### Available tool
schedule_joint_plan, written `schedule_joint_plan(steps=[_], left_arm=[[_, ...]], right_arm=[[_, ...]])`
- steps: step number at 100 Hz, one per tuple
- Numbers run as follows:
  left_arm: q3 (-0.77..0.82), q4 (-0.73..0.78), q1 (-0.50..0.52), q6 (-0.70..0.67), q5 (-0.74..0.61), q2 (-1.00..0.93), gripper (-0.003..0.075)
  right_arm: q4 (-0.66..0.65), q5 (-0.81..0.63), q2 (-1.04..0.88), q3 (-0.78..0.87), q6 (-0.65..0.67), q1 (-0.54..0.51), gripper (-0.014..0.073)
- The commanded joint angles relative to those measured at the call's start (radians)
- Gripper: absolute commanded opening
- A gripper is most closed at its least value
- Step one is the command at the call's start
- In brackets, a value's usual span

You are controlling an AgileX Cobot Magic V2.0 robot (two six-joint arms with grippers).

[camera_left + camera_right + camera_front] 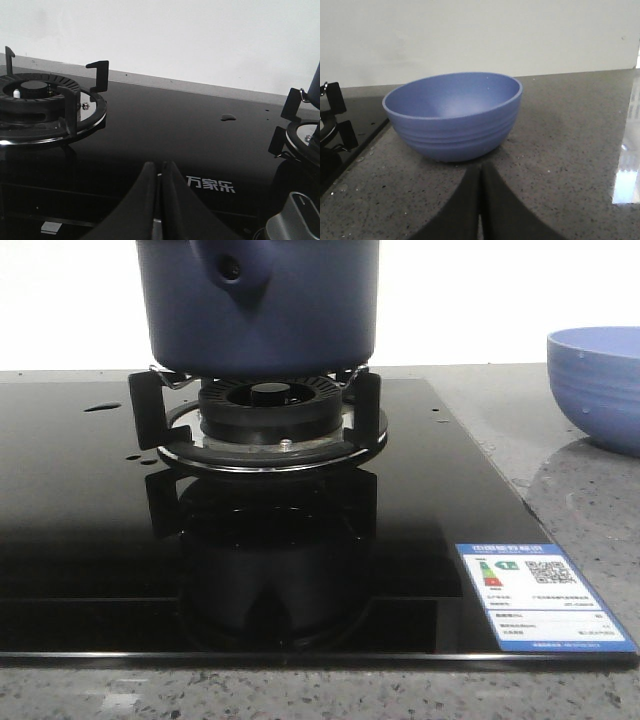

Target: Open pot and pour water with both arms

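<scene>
The dark navy pot [258,305] stands on the burner grate [258,415] at the top of the front view, its handle stub with a round hole [231,268] facing the camera; its top is cut off by the frame. A sliver of the pot [315,87] shows in the left wrist view. Water shows as small drops [228,118] on the black glass [101,407]. My left gripper [159,165] is shut and empty above the cooktop between two burners. Hovering over the stone counter, my right gripper [480,170] is shut and empty, just short of the light blue bowl [454,114].
The light blue bowl [597,385] sits on the grey counter right of the black glass cooktop [90,540]. A second, bare burner [37,100] lies to the left. A metal knob [295,220] and an energy label [540,595] sit at the cooktop's front.
</scene>
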Motion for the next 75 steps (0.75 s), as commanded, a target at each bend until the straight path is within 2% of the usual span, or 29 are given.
schedule_joint_plan(steps=[1, 75], left_arm=[[0.033, -0.005, 0.001, -0.010, -0.080, -0.026, -0.0019], [0.033, -0.005, 0.001, -0.010, -0.080, -0.026, -0.0019]], right_arm=[[-0.015, -0.057, -0.021, 0.025, 0.002, -0.009, -0.0046], [-0.019, -0.026, -0.021, 0.025, 0.002, -0.009, -0.0046]])
